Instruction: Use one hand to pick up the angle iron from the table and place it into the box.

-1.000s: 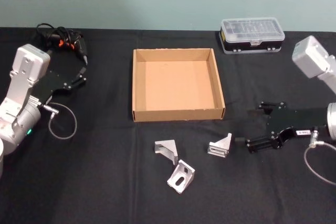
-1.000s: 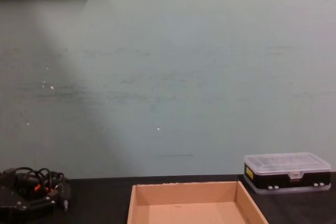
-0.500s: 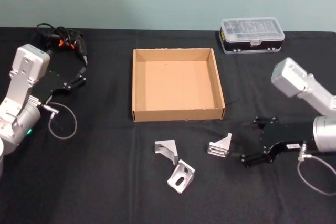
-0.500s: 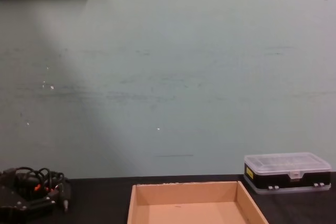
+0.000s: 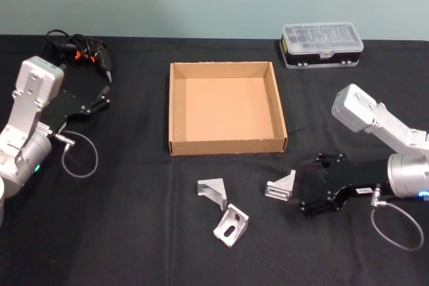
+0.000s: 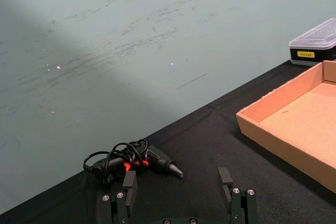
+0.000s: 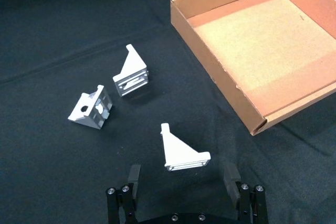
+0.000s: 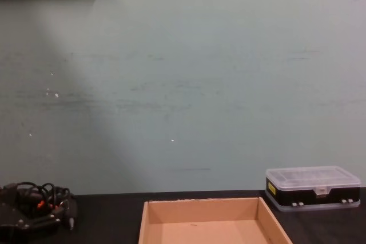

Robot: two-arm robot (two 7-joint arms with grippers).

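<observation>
Angle iron (image 5: 281,185), a ribbed silver triangle, lies on matte black worktop (image 5: 134,232) before released right end effector (image 5: 312,185); left end effector (image 6: 177,178) parked, released.

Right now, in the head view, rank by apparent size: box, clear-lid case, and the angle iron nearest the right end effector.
1. box
2. case, farther back, but the order is plain
3. angle iron, by the open right end effector, clearly smallest
</observation>
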